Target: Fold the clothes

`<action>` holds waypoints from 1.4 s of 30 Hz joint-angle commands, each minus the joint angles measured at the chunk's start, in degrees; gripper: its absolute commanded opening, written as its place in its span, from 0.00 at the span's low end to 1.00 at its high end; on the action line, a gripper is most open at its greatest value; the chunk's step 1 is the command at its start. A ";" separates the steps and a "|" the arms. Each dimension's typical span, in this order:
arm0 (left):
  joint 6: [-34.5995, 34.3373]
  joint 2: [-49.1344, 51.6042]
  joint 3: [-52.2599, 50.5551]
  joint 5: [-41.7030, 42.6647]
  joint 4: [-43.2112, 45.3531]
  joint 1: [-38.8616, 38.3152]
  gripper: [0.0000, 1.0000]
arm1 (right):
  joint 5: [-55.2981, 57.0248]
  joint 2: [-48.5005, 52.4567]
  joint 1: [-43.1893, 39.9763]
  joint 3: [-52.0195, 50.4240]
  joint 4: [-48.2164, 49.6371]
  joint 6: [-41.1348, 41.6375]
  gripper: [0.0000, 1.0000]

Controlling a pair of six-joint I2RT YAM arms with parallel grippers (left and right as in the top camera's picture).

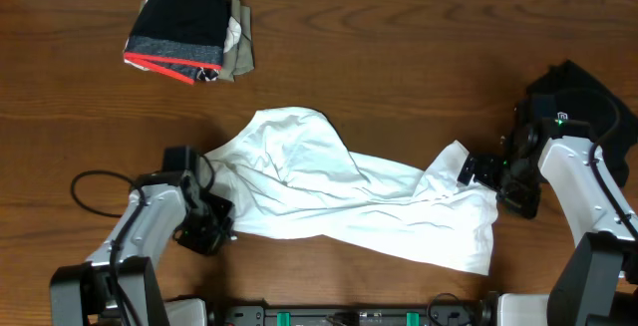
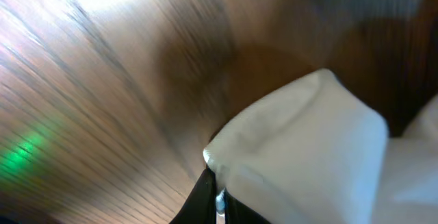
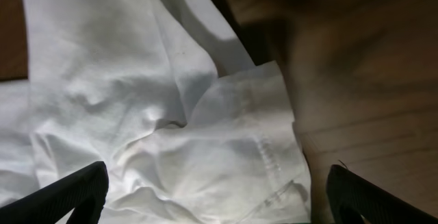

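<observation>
Thin wrinkly white short-sleeved shirt (image 2: 308, 148), edge clamped in left jaws, right jaws apart over sleeve (image 3: 250, 121): one-sided pull may bunch it.

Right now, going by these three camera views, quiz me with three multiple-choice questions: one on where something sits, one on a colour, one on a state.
1. Where does the pile of folded clothes lie?
A) between the two arms
B) under the right arm
C) on the far left part of the table

2. What colour is the big shirt?
A) black
B) white
C) red

3. How are the right fingers?
A) spread open over the shirt
B) shut on the shirt
C) shut on the pile

Answers: C, the overhead view shows it at the far left; B, the cloth is plain white in every view; A, the right wrist view shows both fingers wide apart with cloth below.
</observation>
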 commanded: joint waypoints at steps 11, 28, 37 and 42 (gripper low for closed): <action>4.92 1.27 -1.42 -1.95 0.09 16.33 0.06 | -12.66 -0.63 0.02 -0.85 -0.07 -8.96 0.98; 18.56 0.11 0.09 -0.74 0.02 18.21 0.30 | -3.58 -0.63 6.29 -0.85 -0.24 -4.35 0.93; 21.29 -9.22 3.56 -0.81 -4.63 18.21 0.39 | -3.10 -0.63 12.76 -0.85 -1.33 -0.42 0.96; 21.29 -13.31 3.56 -0.81 -6.84 18.21 0.41 | 1.68 -0.63 13.40 -0.85 -4.63 5.42 0.98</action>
